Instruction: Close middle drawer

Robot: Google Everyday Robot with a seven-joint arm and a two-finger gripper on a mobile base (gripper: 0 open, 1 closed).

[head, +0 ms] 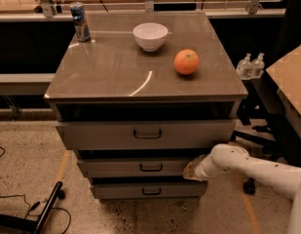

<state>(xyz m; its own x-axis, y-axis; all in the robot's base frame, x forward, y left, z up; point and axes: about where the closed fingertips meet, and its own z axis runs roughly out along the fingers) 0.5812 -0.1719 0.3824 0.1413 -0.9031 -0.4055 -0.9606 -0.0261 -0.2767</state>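
Observation:
The middle drawer (135, 166) is a low grey front panel with a small dark loop handle, second of three in the grey cabinet. It stands slightly out from the cabinet body. My gripper (190, 170) comes in from the right on a white arm and presses against the right end of that drawer's front. The taller top drawer (146, 133) is above it and juts out a little. The lowest drawer (149, 190) is below.
On the cabinet top (116, 67) stand a white bowl (150, 36), an orange (186, 62) and a drink can (80, 21). Two bottles (252, 65) and a table (291, 77) are at the right. Cables and a dark bar (45, 210) lie on the floor at left.

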